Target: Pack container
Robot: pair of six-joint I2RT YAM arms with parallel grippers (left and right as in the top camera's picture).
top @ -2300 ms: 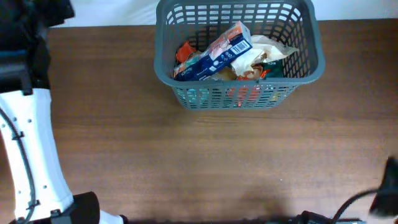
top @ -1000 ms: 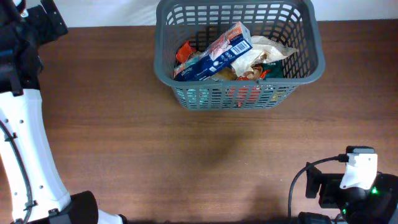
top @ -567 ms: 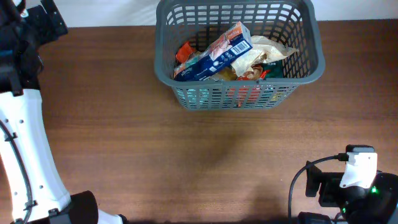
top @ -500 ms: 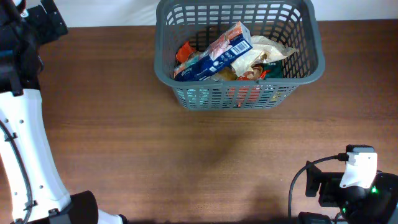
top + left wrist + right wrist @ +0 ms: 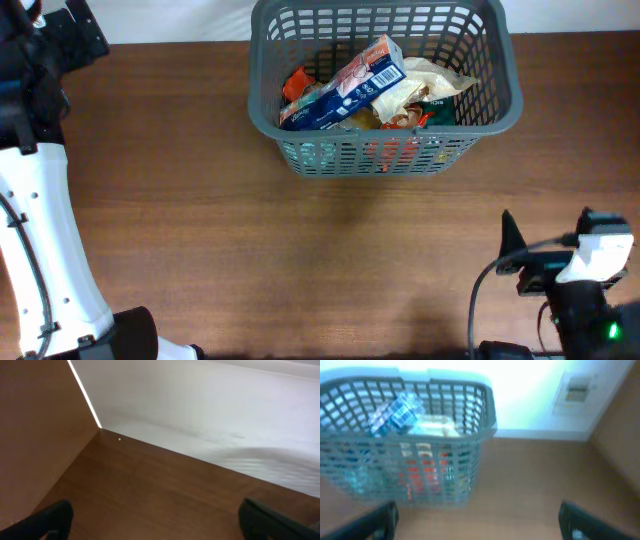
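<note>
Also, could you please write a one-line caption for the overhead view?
Basket of packets at the far side of the table, left arm and right arm at the edges.

The container [image 5: 385,155] stood at the far middle of the surface [image 5: 300,260], with packets [image 5: 428,82] heaped inside and a box [image 5: 352,82] lying on top. The left arm [image 5: 40,230] ran along the left edge, and the right arm [image 5: 585,265] sat at the near right corner.

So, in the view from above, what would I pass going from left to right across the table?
White left arm → grey slotted basket, holding packets → right arm, at the near right corner.
</note>
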